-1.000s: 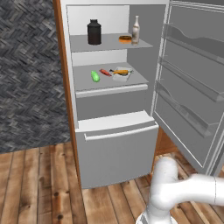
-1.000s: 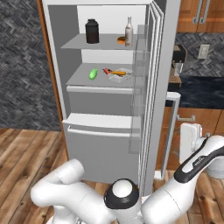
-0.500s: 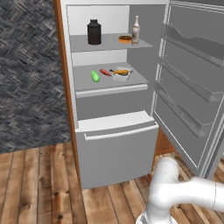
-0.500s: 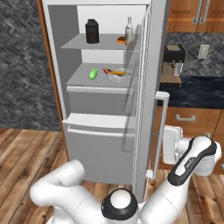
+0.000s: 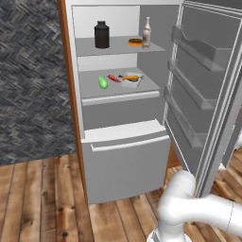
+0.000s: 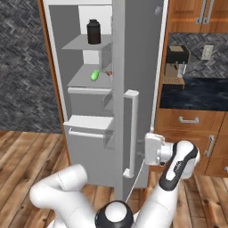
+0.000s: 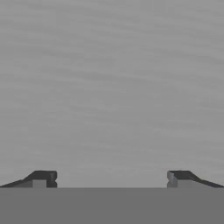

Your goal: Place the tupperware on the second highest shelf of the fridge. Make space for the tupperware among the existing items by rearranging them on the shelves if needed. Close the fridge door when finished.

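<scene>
The fridge (image 5: pixel 118 118) stands open. The tupperware (image 5: pixel 131 80), a pale tub with orange contents, sits on the second highest shelf (image 5: pixel 92 87) beside a small red item (image 5: pixel 113 78) and a green vegetable (image 5: pixel 102 82). On the shelf above are a black jar (image 5: pixel 101 34), a doughnut (image 5: pixel 135 42) and a white bottle (image 5: pixel 147 32). The fridge door (image 6: pixel 138 67) is partly swung in. My gripper (image 6: pixel 144 150) is at its grey outer face, right of the long handle (image 6: pixel 131 133). In the hand view my gripper (image 7: pixel 111 177) is open and empty, facing that grey face.
A coffee machine (image 6: pixel 177 62) stands on a dark counter (image 6: pixel 196 93) right of the fridge, over wooden drawers (image 6: pixel 191 120). The fridge's bottom drawer front (image 5: pixel 127 160) is shut. A dark stone wall (image 5: pixel 28 75) lies to the left, above wood flooring (image 5: pixel 42 198).
The fridge door has swung further toward shut, hiding more of the shelves in the right base view. My hand has moved left with the door. The gripper stays open.
</scene>
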You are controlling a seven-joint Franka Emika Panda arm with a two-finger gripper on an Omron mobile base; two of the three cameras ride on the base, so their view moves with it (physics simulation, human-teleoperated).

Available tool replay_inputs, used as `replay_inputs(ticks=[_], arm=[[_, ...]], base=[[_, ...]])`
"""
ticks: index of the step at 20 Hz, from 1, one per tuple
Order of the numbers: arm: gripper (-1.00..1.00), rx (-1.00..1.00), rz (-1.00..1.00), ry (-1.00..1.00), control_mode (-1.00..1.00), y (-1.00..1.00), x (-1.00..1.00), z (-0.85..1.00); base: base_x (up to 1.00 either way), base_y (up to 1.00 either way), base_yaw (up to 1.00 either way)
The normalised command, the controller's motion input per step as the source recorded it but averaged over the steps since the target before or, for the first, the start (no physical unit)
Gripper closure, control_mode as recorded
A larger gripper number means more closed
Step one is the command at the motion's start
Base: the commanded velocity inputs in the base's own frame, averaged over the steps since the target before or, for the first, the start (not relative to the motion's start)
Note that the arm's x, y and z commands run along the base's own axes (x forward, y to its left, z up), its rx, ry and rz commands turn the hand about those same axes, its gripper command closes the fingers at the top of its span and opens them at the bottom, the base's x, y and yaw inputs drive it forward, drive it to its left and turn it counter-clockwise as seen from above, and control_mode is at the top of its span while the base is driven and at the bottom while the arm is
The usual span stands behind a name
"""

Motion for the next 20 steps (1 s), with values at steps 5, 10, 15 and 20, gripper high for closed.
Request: replay_inputs(ticks=[5,10,15,20], arm=[[-1.0,0.12,0.14,-0.26,-1.0,0.68,0.0,-0.05],[-1.0,0.12,0.13,-0.26,-1.0,0.71,0.0,-0.03],[-1.0,0.12,0.1,-0.28,-1.0,0.81,0.0,-0.02],[-1.0,0.06,0.02,-0.31,-1.0,0.99,0.0,0.0]], base=[[0.0,0.0,0.0],[0.0,0.0,0.0],[0.0,0.0,0.0],[0.0,0.0,0.0]])
